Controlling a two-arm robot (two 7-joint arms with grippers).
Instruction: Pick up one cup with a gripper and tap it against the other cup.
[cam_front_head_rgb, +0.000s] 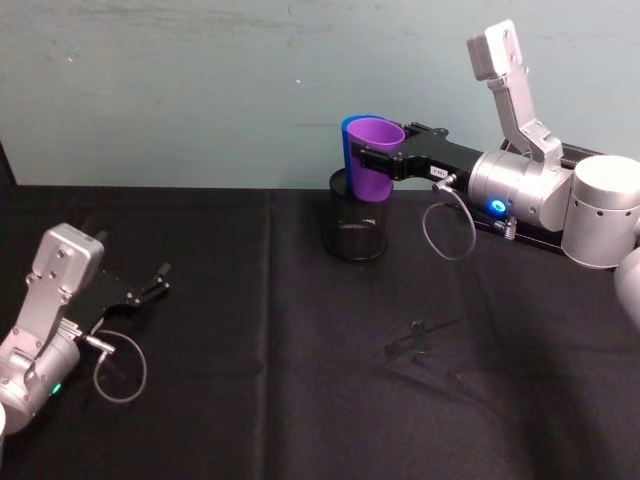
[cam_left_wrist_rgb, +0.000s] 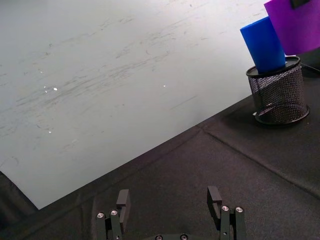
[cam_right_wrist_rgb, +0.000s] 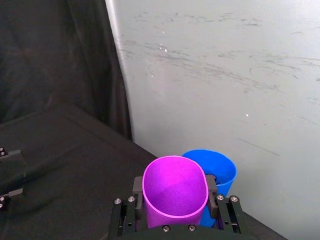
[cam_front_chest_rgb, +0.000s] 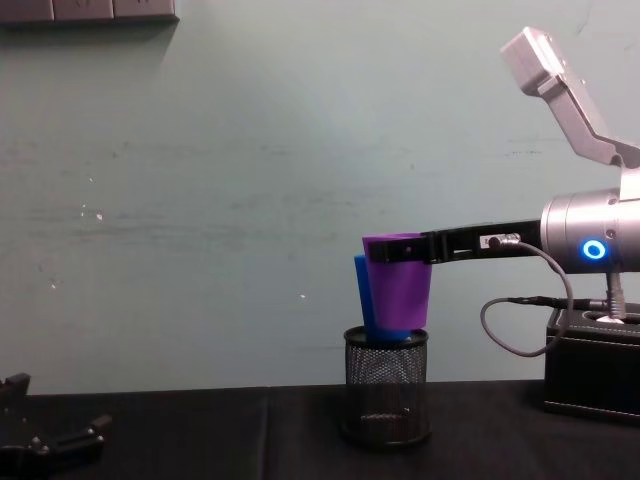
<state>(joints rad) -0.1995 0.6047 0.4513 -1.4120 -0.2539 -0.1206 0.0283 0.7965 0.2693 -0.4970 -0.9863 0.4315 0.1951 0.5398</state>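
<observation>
– Purple cup (cam_front_head_rgb: 380, 134) first: where is it in the head view?
– It is in the air at the far side of the counter (cam_front_head_rgb: 300, 380), over the black mesh pen holder (cam_front_head_rgb: 357, 228). The right claw (cam_front_head_rgb: 372, 160) is clamped on it near the rim. The blue cup (cam_front_head_rgb: 345, 140) shows as a thin strip behind it, on its left.
– And the left claw (cam_front_head_rgb: 155, 282)?
– Low over the counter at the near left, well apart from the cups.
– What does the left wrist view give?
– The left claw (cam_left_wrist_rgb: 168, 196) has its fingers apart, with nothing between them. Far off, the blue cup (cam_left_wrist_rgb: 263, 45) stands tilted inside the pen holder (cam_left_wrist_rgb: 279, 95), and the purple cup (cam_left_wrist_rgb: 295, 25) is just beside it.
– The right wrist view?
– The right claw (cam_right_wrist_rgb: 175, 185) presses the purple cup (cam_right_wrist_rgb: 175, 200) from both sides. The blue cup (cam_right_wrist_rgb: 220, 167) is close behind it; I cannot tell if they touch.
– And the chest view?
– The right claw (cam_front_chest_rgb: 395, 247) comes in from the right and holds the purple cup (cam_front_chest_rgb: 398, 285) upright, with its bottom at the rim of the pen holder (cam_front_chest_rgb: 385, 385). The blue cup (cam_front_chest_rgb: 364, 290) leans to the left behind it. The left claw (cam_front_chest_rgb: 60, 440) is low at the left edge.
</observation>
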